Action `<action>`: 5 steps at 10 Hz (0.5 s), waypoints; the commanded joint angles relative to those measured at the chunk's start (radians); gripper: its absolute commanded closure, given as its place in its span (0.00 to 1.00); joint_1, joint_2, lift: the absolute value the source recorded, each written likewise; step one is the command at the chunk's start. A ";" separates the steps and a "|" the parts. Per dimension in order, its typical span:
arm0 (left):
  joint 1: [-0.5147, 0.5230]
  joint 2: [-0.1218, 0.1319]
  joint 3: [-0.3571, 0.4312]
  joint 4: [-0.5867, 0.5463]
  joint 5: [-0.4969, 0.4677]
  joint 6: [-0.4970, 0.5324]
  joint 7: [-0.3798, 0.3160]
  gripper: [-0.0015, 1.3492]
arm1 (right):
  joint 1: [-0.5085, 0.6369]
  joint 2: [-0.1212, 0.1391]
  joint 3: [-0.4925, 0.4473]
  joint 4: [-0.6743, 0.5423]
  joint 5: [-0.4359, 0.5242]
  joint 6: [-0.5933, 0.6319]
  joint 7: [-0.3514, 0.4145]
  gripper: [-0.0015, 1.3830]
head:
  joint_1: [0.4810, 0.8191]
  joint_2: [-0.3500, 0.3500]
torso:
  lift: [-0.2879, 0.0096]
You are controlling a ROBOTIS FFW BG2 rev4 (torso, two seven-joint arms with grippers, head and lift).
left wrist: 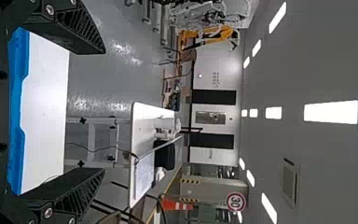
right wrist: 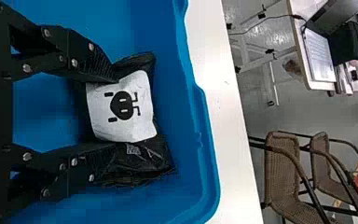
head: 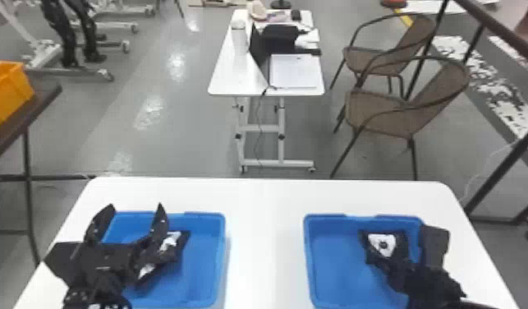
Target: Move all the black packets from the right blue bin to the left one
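Observation:
My left gripper (head: 132, 222) stands open over the left blue bin (head: 220, 263). Black packets with white labels (head: 168, 246) lie in that bin beside and partly behind its right finger. Between the spread fingers of my left gripper (left wrist: 100, 109) nothing is held in the left wrist view. My right gripper (head: 384, 257) is in the right blue bin (head: 310, 263), closing on a black packet (head: 384, 243). In the right wrist view, the fingers of my right gripper (right wrist: 114, 113) press either side of the packet (right wrist: 142, 163), its white label facing up between them.
Both bins stand on a white table (head: 267, 246), with a strip of tabletop between them. Beyond its far edge are a small white table with a laptop (head: 295, 70) and brown chairs (head: 382, 111). An orange bin (head: 8, 90) sits on a dark table at the left.

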 commanded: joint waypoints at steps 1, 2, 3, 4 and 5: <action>0.005 -0.004 0.003 0.001 -0.008 -0.002 0.000 0.09 | 0.051 0.008 0.004 -0.046 -0.050 -0.026 -0.020 0.89 | 0.63 0.56 | 0.97; 0.005 -0.004 0.006 0.001 -0.013 -0.002 0.000 0.09 | 0.082 0.016 0.004 -0.095 -0.067 -0.034 -0.036 0.89 | 0.63 0.56 | 0.97; 0.001 -0.004 0.005 0.001 -0.013 -0.003 0.000 0.09 | 0.116 0.019 0.009 -0.168 -0.095 -0.012 -0.037 0.89 | 0.63 0.57 | 0.97; -0.002 -0.004 0.005 0.001 -0.013 -0.011 0.000 0.09 | 0.165 0.019 0.019 -0.274 -0.113 0.011 -0.045 0.89 | 0.63 0.58 | 0.97; -0.001 -0.004 0.005 0.001 -0.010 -0.015 0.000 0.09 | 0.205 0.017 0.022 -0.360 -0.115 0.023 -0.045 0.89 | 0.63 0.59 | 0.97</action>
